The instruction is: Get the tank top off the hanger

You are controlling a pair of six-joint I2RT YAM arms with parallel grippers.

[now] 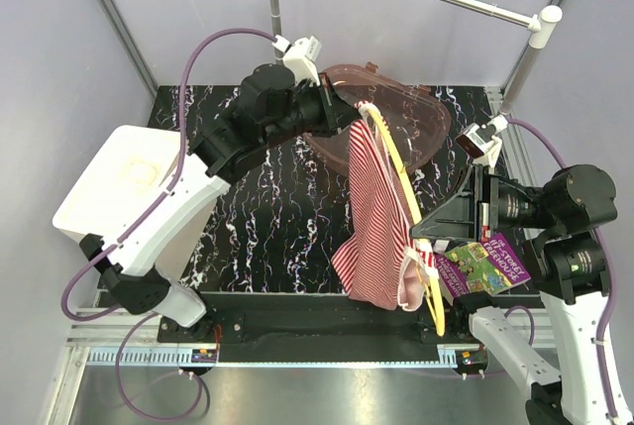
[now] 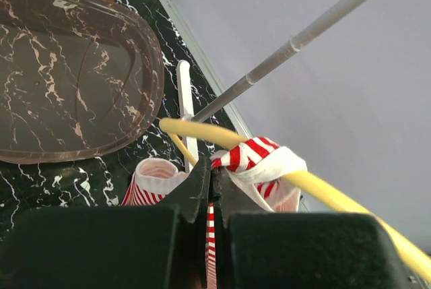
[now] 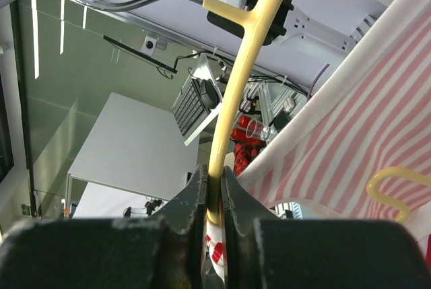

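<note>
Red-striped tank top (image 1: pixel 374 217), pinched in left tool (image 2: pixel 211 174), partly hides hanger (image 3: pixel 236 80) clamped in right tool (image 3: pixel 214 174).

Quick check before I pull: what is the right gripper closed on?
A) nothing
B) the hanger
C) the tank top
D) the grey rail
B: in the right wrist view the right gripper is shut on the hanger, pinching its yellow bar, while the tank top hangs beside it, outside the grip.
</note>
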